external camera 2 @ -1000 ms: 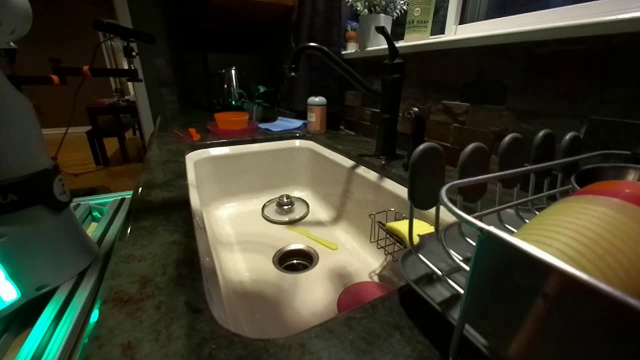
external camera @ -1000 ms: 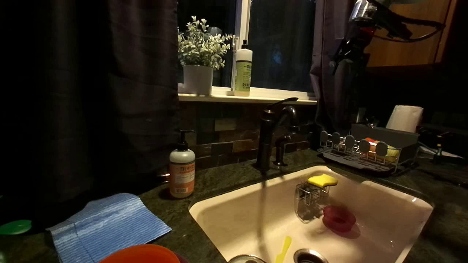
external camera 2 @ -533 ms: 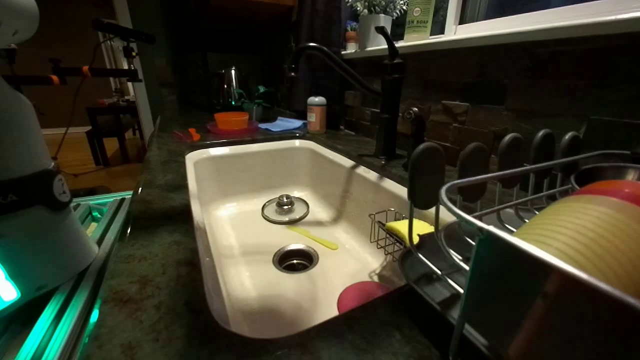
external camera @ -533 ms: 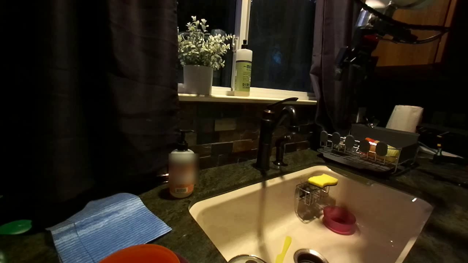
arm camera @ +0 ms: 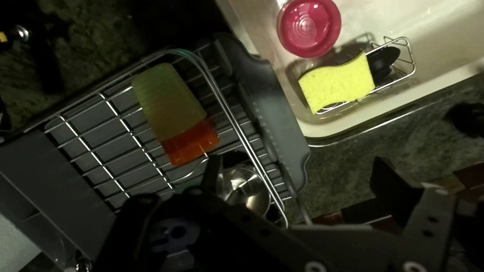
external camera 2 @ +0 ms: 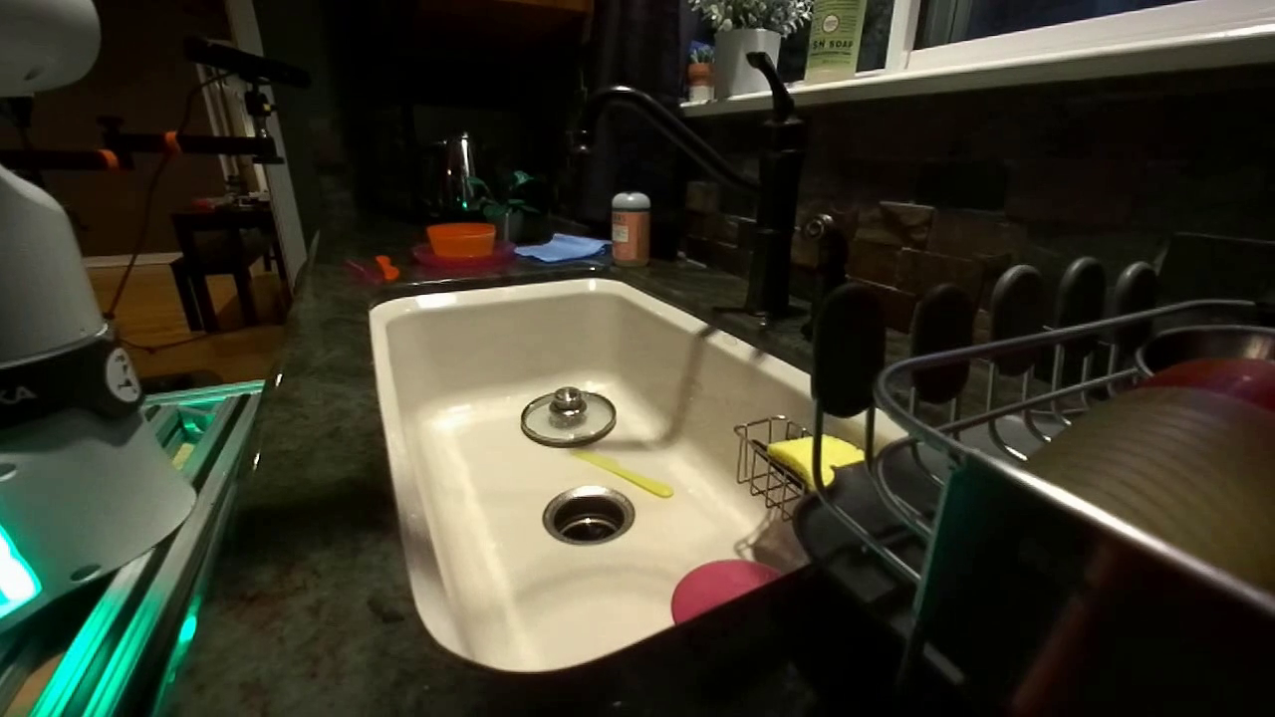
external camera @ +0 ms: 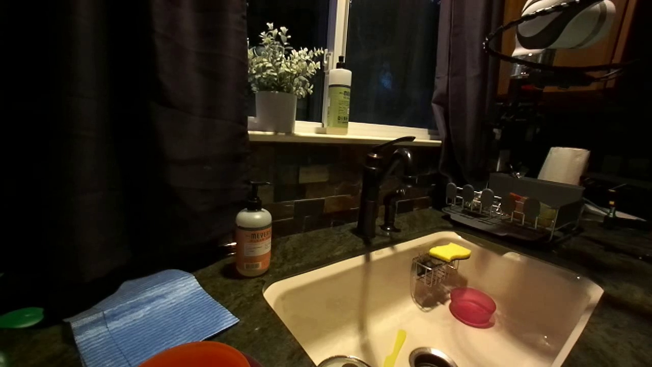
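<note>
Since a second ago, the gripper (arm camera: 298, 168) has dropped and shifted away from the curtain (external camera: 466, 66) to hang over the rack (arm camera: 113, 158), and a shadow has left the pink bowl (arm camera: 309, 28) and now falls across the rack. Its dark, angular fingers (arm camera: 397, 185) are spread wide apart in mid-air. The rack is bright wire over a matte grey tray (arm camera: 280, 121), edged with smooth oval knobs (external camera 2: 849, 349). In it lies a ribbed yellow-green stack (arm camera: 170, 105) with an orange-red end, beside a shiny round metal dish (arm camera: 249, 190) that one finger partly covers in the wrist view. In the pale, glossy sink (external camera 2: 498, 568), the pink bowl shows concentric rings; near it a wavy-edged yellow sponge (arm camera: 338, 85) rests on a wire caddy (external camera 2: 767, 473). Farther along lie a slim yellow knife (external camera 2: 623, 473) and a glass lid (external camera 2: 548, 423).
</note>
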### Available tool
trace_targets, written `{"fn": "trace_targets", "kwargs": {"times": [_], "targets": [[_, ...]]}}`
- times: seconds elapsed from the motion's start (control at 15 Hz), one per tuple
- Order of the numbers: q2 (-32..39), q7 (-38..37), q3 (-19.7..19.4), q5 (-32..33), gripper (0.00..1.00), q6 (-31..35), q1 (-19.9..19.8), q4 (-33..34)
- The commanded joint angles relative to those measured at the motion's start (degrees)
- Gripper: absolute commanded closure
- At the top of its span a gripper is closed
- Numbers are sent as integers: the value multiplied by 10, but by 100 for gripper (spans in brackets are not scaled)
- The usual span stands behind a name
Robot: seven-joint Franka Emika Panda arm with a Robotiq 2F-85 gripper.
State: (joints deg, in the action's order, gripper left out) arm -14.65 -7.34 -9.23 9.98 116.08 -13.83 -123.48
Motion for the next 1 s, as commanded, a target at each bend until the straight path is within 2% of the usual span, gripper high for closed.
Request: {"fn": "trace_targets", "kwargs": {"times": [0.0, 0.2, 0.33, 0.67, 0.93], "targets": [[8, 0, -6, 1, 0, -2, 4, 6], [13, -1, -4, 1, 0, -3, 5, 12], [44, -84, 4, 47, 0, -5, -12, 31], [121, -206, -2, 112, 0, -33, -19, 76], [182, -209, -19, 104, 0, -73, -13, 120]]}}
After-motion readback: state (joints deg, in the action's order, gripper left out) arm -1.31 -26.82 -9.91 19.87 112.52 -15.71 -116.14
